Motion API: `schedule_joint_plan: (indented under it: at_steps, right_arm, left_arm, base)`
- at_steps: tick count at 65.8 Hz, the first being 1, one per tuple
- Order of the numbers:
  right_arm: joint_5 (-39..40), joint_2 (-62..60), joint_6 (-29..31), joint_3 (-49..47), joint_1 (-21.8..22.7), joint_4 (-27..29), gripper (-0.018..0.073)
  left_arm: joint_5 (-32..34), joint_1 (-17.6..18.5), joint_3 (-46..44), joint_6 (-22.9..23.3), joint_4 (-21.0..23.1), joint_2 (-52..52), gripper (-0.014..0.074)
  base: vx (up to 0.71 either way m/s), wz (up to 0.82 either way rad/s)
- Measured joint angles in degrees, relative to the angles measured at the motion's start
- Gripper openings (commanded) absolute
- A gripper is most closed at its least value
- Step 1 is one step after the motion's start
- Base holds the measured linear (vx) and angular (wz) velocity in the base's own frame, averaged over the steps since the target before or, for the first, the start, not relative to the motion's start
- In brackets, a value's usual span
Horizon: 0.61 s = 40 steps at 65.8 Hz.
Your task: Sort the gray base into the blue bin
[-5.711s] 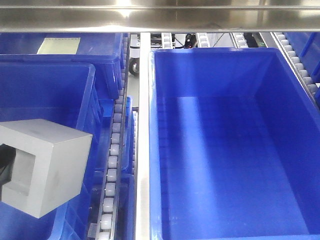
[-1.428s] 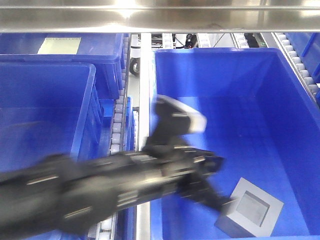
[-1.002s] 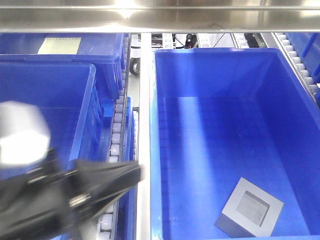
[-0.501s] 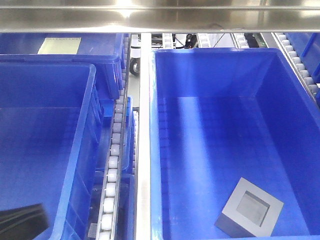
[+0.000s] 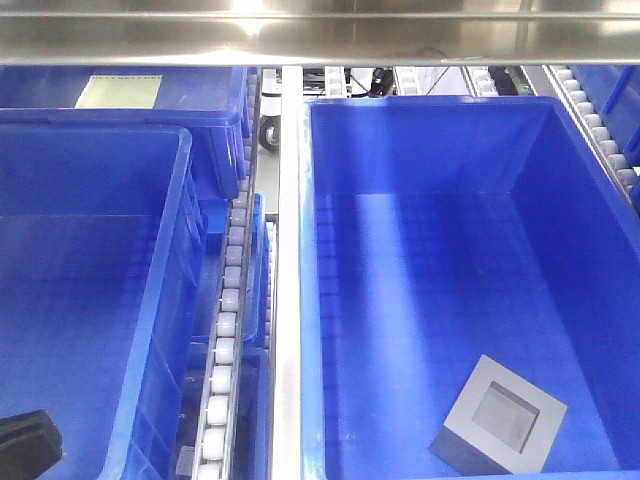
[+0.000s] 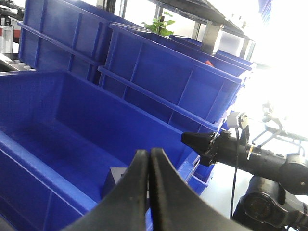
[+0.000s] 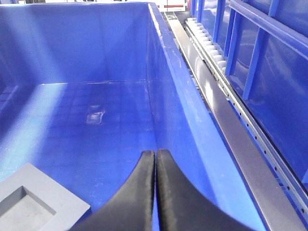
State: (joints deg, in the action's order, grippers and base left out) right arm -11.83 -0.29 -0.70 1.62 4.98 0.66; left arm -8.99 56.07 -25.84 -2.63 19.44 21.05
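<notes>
The gray base (image 5: 500, 418) lies on the floor of the right-hand blue bin (image 5: 430, 140), near its front right corner, with the square recess facing up. No gripper touches it. In the left wrist view my left gripper (image 6: 148, 153) is shut and empty, held above the bin's near wall (image 6: 48, 96); a corner of the gray base (image 6: 114, 177) shows behind its fingers. My right gripper (image 7: 155, 153) is also shut and empty, held outside the bin (image 7: 96, 43) at its near side, with the gray base (image 7: 33, 204) below it to the left. Only a dark piece of the left arm (image 5: 25, 445) shows in the front view.
A second blue bin (image 5: 90, 300) stands on the left, another with a pale label (image 5: 120, 90) behind it. A roller track (image 5: 225, 330) and a metal rail (image 5: 288, 300) separate the bins. A steel shelf (image 5: 320, 35) runs overhead. Stacked bins (image 6: 168, 82) rise beyond the right arm (image 6: 250, 156).
The left arm has drawn back out of the right bin to the lower left, almost out of the front view. The gray base stays where it was left on the bin floor.
</notes>
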Motion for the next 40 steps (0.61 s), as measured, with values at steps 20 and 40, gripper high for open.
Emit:
schedule_joint_plan:
  at_steps: [20, 40]
  right_arm:
    - [0.00, 0.00, 0.00, 0.00, 0.00, 0.00, -0.0005]
    - [0.00, 0.00, 0.00, 0.00, 0.00, 0.00, -0.0005]
  left_arm:
    - [-0.05, -0.04, 0.00, 0.00, 0.00, 0.00, -0.0008]
    - [-0.36, -0.04, 0.00, 0.00, 0.00, 0.00, -0.0007]
  base:
    - [0.00, 0.00]
    - [0.00, 0.00]
